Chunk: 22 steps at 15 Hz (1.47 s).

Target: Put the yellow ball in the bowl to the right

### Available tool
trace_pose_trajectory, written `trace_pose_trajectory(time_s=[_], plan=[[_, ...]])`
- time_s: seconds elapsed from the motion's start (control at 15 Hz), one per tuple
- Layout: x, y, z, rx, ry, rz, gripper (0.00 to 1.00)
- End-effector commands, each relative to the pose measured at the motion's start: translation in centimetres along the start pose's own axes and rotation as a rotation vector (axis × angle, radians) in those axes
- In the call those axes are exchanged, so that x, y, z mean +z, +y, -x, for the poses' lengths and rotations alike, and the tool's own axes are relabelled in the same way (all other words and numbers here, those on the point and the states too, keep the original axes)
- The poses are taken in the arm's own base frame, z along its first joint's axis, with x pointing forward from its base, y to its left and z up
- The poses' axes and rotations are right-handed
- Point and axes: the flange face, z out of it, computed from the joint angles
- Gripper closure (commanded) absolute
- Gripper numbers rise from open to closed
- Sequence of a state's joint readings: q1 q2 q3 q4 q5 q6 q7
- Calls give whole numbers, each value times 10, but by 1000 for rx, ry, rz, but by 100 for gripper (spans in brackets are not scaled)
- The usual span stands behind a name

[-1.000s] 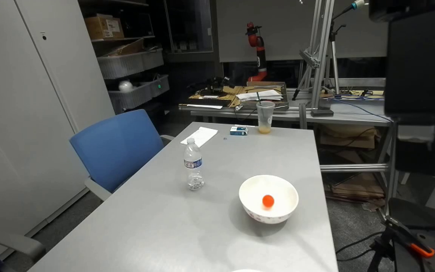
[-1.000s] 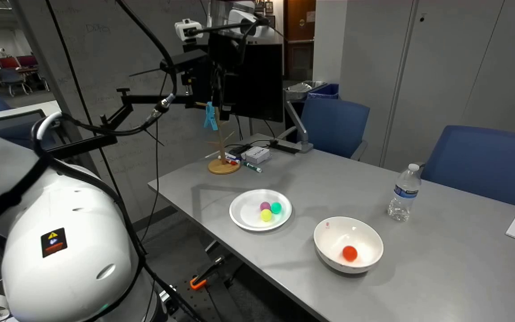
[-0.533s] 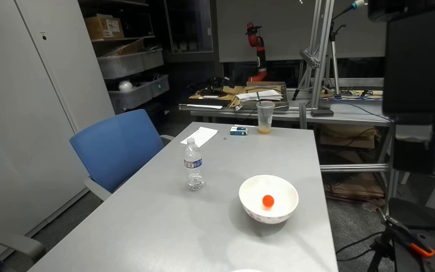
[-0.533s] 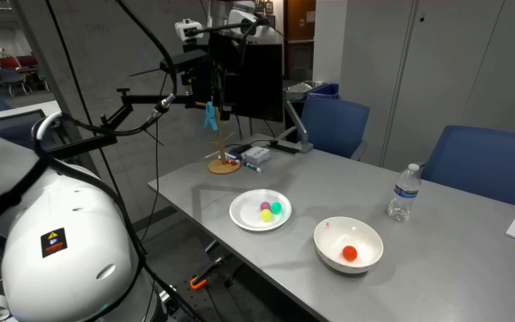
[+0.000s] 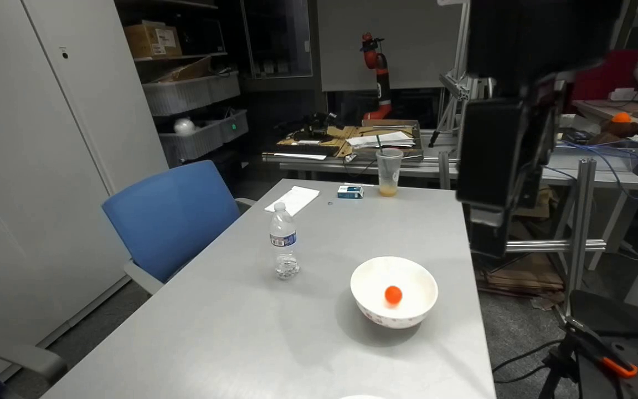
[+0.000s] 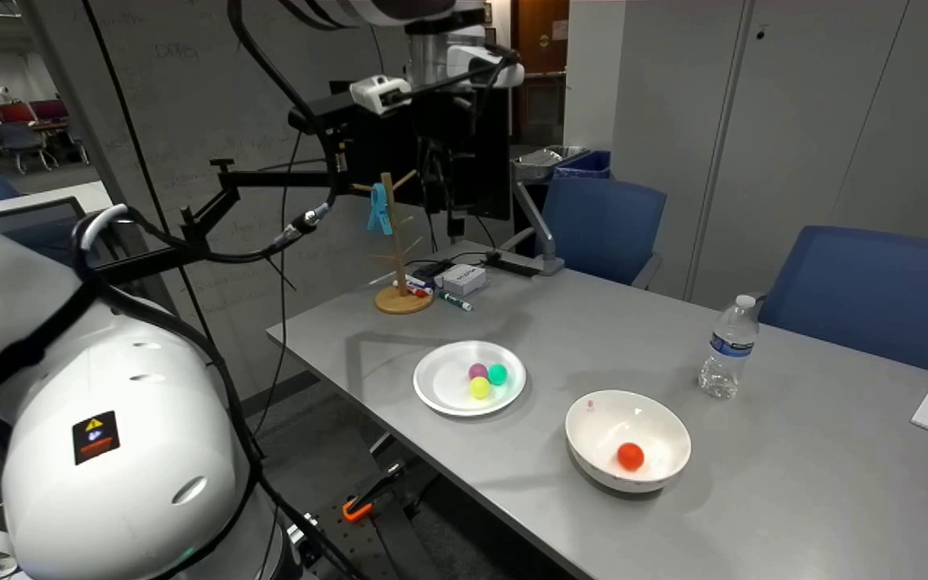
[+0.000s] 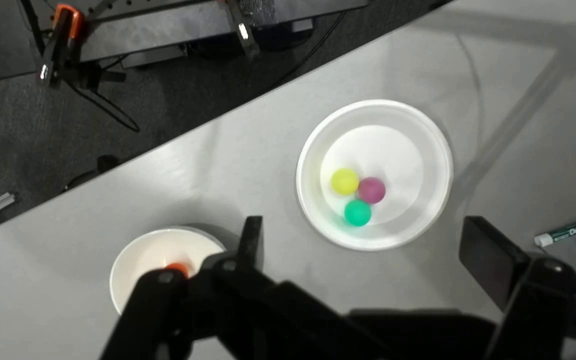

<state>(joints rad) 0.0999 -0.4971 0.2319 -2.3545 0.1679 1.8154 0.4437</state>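
Observation:
The yellow ball [image 6: 480, 387] lies on a white plate [image 6: 432, 391], touching a purple ball [image 6: 478, 370] and close to a green ball [image 6: 498, 374]. In the wrist view the yellow ball [image 7: 345, 181] is left of the purple one. The white bowl [image 5: 371, 280] stands on the table with an orange ball [image 5: 393, 295] in it. The bowl also shows in an exterior view [image 6: 661, 427] and, partly hidden by a finger, in the wrist view [image 7: 135, 255]. My gripper [image 7: 362, 240] is open and empty, high above the table, pointing down, with the plate ahead of its fingertips.
A clear water bottle [image 6: 728, 346] stands beyond the bowl. A wooden stand [image 6: 403, 300], markers [image 6: 454, 301] and a white box [image 6: 461, 279] are near the monitor. A plastic cup [image 5: 389, 173] stands at the table's far end. Blue chairs [image 5: 169, 213] line one side.
My arm and gripper have swung and turned, shifting sideways in both exterior views, left in one and right in the other. The balls, plate and bowl have not moved.

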Motion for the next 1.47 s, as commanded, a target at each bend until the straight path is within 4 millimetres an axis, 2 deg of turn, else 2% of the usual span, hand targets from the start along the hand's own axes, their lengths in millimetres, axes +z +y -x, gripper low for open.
trace_pose_trajectory(time_s=[0.0,0.2,0.27,0.73,1.07,1.4], plan=[[22,3,-27,-59,36,22,0],[40,2,-43,-83,16,15,0],[33,1,-32,-53,14,10,0],[58,0,-53,-77,-20,42,0],[101,-13,-78,-174,-84,53,0],[137,-41,-96,-290,-117,-2,0]])
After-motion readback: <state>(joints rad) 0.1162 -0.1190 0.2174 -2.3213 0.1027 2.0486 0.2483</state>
